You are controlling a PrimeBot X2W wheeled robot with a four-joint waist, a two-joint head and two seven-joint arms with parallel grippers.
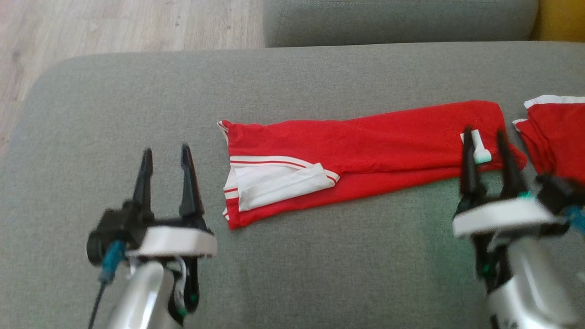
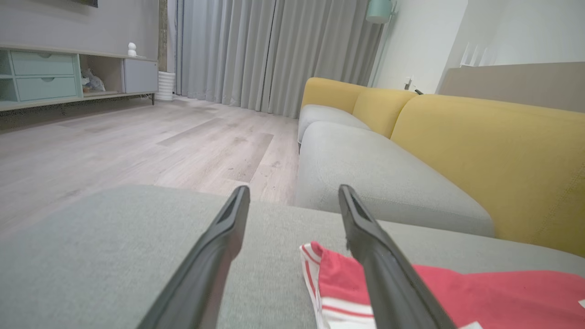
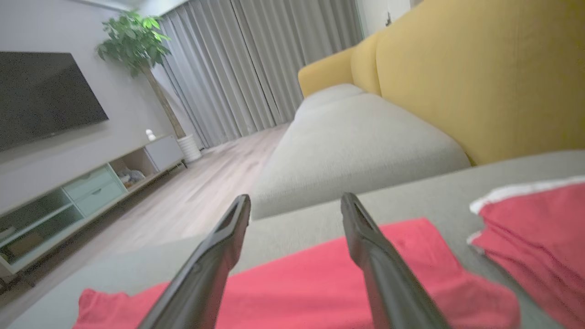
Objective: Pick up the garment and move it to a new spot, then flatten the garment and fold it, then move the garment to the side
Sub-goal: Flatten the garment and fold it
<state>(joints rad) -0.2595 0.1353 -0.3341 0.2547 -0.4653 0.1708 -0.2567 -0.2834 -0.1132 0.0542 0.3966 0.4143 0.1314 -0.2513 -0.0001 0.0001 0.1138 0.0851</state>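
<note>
The garment [image 1: 365, 137] is red with white stripes and a white band, folded into a long strip across the grey cushion [image 1: 320, 265]. Its striped end [image 2: 329, 283] lies at the left, its plain end [image 3: 320, 283] at the right, with a small white tag on it. My left gripper [image 1: 167, 157] stands open to the left of the striped end, apart from the cloth. Open too, my right gripper [image 1: 484, 139] hangs over the garment's right end with nothing between its fingers.
A second red garment with white trim [image 1: 555, 135] lies at the right edge of the cushion, close to my right gripper. Another grey seat [image 2: 379, 178] and yellow backrests [image 2: 493, 155] stand behind. Wooden floor [image 1: 114, 25] lies beyond the cushion's far left.
</note>
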